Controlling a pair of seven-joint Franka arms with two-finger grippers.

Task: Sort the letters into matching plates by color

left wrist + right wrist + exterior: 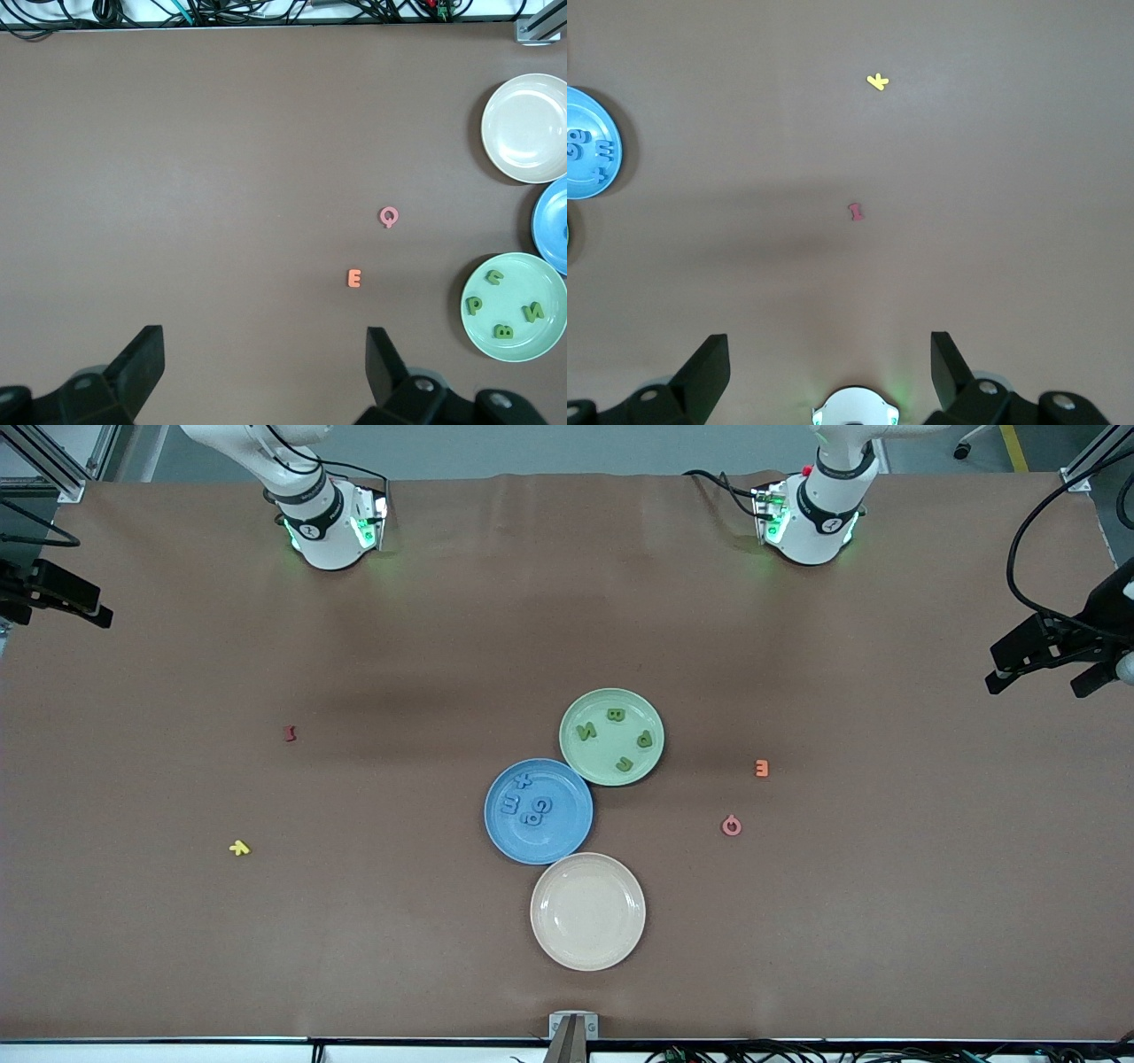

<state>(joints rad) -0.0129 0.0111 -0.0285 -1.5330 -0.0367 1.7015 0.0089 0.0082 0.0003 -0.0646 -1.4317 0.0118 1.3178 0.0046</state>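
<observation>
The pale green plate (571,755) holds several green letters (615,715). It also shows in the left wrist view, the green plate (518,292) with its green letters (475,305). Touching it, nearer the front camera, the blue plate (558,841) holds several blue letters (510,805). The right wrist view shows the blue plate (589,111) too. My left gripper (263,341) hangs open and empty, high over bare table. My right gripper (829,343) is open and empty high over the table near its own arm's base. Both grippers show in the front view.
A cream plate (587,948) lies empty against the blue one, nearest the front camera. An orange letter (761,768) and a pink letter (731,825) lie toward the left arm's end. A red letter (290,733) and a yellow letter (239,849) lie toward the right arm's end.
</observation>
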